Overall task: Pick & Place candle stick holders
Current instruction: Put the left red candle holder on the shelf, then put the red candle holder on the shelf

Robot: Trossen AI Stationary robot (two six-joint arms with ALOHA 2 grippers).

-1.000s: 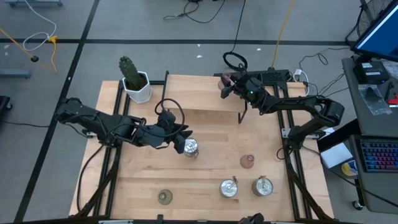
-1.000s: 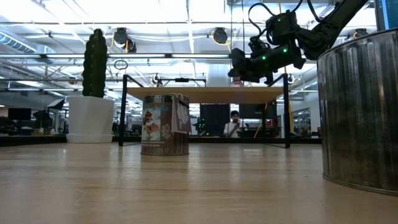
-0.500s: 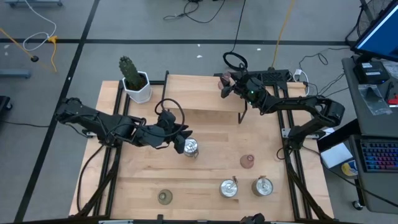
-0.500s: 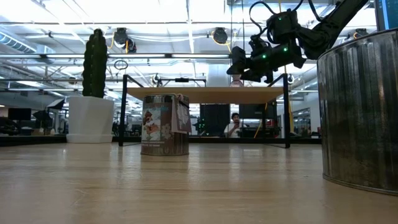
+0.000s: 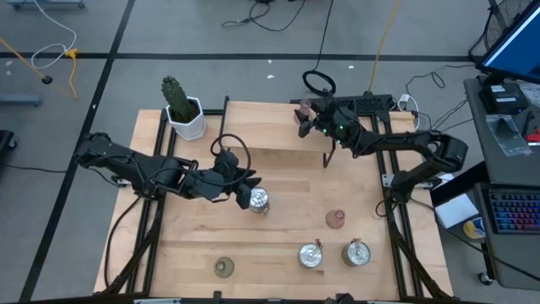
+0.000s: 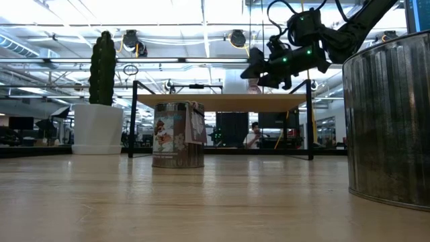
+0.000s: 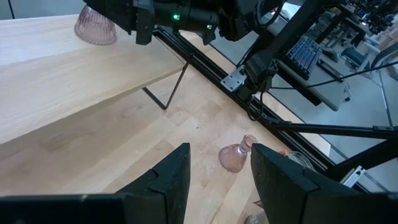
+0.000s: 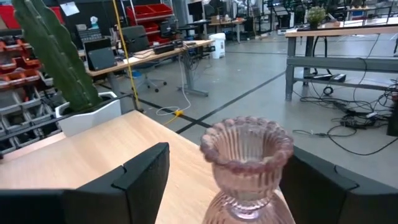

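A pinkish glass holder [image 8: 245, 163] stands upright on its base on the raised wooden shelf [image 5: 270, 131], right of the shelf's middle; it also shows in the left wrist view [image 7: 96, 28]. My right gripper [image 5: 302, 114] is open around its neck, one finger on each side, with a gap showing on one side. My left gripper [image 5: 246, 192] is open and empty, high over the table beside a silver holder [image 5: 259, 201]. A second pinkish holder [image 5: 337, 219], two silver holders [image 5: 311, 255] [image 5: 358, 252] and an olive-green holder [image 5: 223, 268] stand on the table.
A white pot with a green cactus [image 5: 183, 110] stands at the table's far left corner. The shelf stands on thin black legs [image 7: 173, 87] over the table's far part. A black frame rail [image 5: 395, 228] runs along the table's right side. There is bare wood between the holders.
My right gripper has shifted slightly over the shelf. The pinkish holder stays on the shelf.
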